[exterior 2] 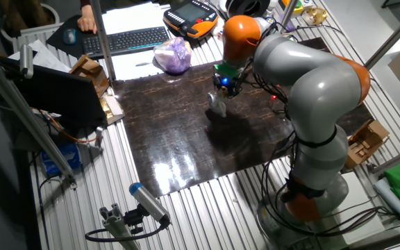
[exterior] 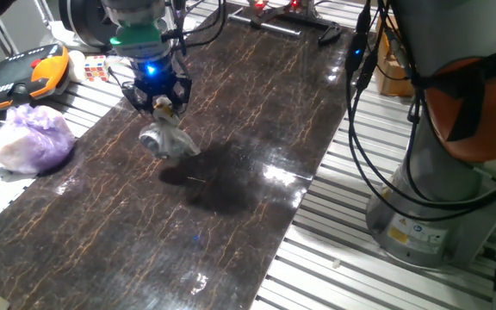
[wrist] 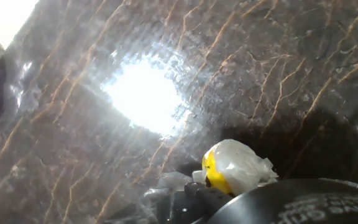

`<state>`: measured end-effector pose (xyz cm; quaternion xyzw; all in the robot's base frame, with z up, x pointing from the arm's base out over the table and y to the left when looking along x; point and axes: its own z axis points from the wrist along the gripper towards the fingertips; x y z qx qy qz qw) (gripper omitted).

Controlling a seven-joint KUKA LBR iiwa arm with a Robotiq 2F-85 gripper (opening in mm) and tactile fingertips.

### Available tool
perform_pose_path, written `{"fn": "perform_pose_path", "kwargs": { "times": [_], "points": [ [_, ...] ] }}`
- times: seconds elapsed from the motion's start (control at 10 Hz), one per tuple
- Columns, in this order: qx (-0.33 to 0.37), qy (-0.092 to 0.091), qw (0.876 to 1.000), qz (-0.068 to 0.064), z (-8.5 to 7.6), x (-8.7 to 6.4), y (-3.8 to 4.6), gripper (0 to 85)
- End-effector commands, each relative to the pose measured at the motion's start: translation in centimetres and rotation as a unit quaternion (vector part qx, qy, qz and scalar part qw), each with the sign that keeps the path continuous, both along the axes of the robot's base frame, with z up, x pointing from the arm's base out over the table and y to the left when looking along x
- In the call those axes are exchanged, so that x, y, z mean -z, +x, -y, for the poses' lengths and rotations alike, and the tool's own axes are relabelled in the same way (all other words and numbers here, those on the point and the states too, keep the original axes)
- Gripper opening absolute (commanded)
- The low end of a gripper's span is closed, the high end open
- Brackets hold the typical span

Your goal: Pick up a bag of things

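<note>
The small clear bag (exterior: 165, 139) with grey shiny contents hangs from my gripper (exterior: 162, 107), which is shut on its yellow-white tied top. The bag is lifted a little above the dark marbled table (exterior: 231, 112); its shadow lies below and to the right. In the other fixed view the bag (exterior 2: 218, 104) hangs under the gripper (exterior 2: 226, 86). In the hand view the yellow-white top (wrist: 232, 167) shows at the bottom, next to the gripper body; the fingertips are hidden.
A larger purple-white bag (exterior: 31, 138) lies at the table's left edge, also in the other fixed view (exterior 2: 173, 55). An orange teach pendant (exterior: 24, 76), a keyboard (exterior 2: 127, 40) and a small cube (exterior: 96, 67) sit beyond. The arm's base (exterior: 437, 198) stands right.
</note>
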<state>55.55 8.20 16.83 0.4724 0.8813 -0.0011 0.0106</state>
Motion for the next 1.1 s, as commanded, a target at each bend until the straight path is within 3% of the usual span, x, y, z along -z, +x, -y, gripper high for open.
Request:
{"fn": "perform_pose_path", "kwargs": {
  "times": [0.0,0.4,0.6,0.8,1.0],
  "points": [
    [0.015,0.0,1.0,0.005,0.0,0.0,0.01,0.7],
    [0.116,0.027,0.993,0.024,0.0,0.0,0.01,0.7],
    [0.138,0.038,0.99,0.013,1.7,-1.7,0.44,0.7],
    [0.126,0.027,0.992,0.013,3.5,-3.4,0.25,0.7],
    [0.123,0.014,0.992,0.016,3.5,-4.6,-0.14,0.7]
  ]
}}
